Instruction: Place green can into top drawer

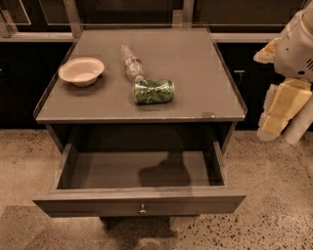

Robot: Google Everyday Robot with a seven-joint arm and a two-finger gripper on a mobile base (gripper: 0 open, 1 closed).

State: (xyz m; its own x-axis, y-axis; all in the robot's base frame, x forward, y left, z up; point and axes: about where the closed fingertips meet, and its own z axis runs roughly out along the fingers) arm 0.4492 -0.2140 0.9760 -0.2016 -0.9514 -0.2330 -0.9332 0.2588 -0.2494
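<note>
- Camera view looks down on the green can [154, 91], which lies on its side on the tabletop [195, 63], a little right of centre and towards the front edge, its long axis running left to right.
- A clear plastic bottle [132, 63] lies on its side just behind the can, angled away towards the back; its near end comes close to the can's left end, and whether they touch cannot be told.
- A pale shallow bowl [81, 71] stands upright near the left edge, well apart from the can.
- The tabletop is a flat, matte grey-brown square with a thin, lighter rim along its front and sides.
- Below it, the top drawer [142, 197] is pulled far out towards the camera; its grey floor carries a dark shadow near the middle, and a small round metal knob [142, 210] sits at the centre of the front panel.
- The gripper [282, 128], white with cream-yellow parts, hangs off the right side of the table, well apart from the can and the drawer; it has hold of nothing, and it stands fully open.
- The floor [274, 185] is beige speckled stone.
- Dark cabinet fronts [244, 10] with pale metal uprights [73, 14] line the room behind the table.
</note>
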